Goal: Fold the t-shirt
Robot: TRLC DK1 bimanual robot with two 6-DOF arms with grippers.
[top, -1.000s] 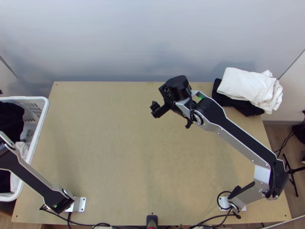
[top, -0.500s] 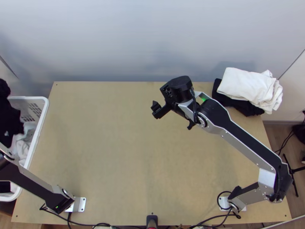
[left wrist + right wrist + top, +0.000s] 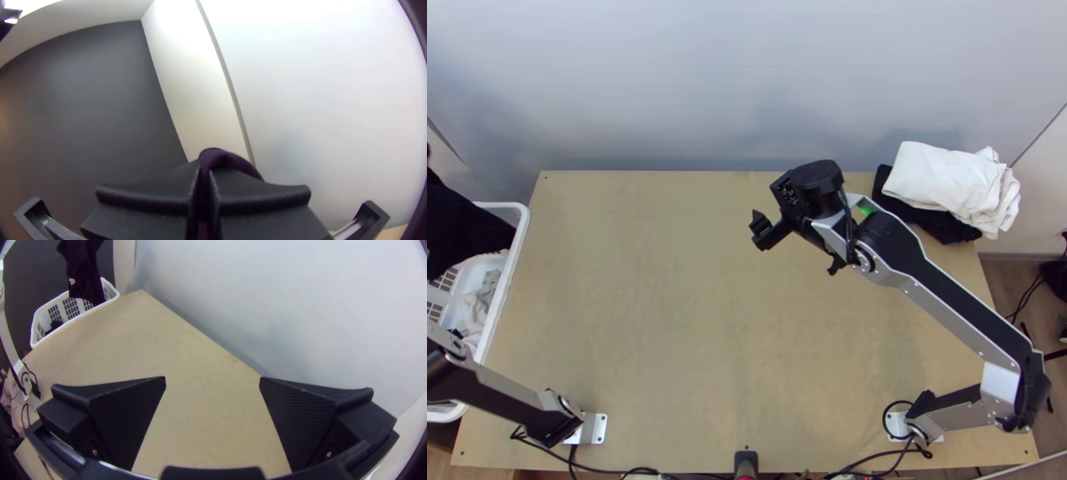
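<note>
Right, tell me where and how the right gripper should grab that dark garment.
Probably by the lower edge of the dark garment, coming from the table side. It hangs from the left gripper over the basket, and that edge dangles free near the rim facing the table, so the open jaws of the right gripper could close across it there.

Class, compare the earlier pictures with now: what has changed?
The dark garment, held by the left gripper, has lifted and shifted toward the table above the white basket. The right gripper moved slightly rightward in top view. The cloth stack stayed put.
</note>
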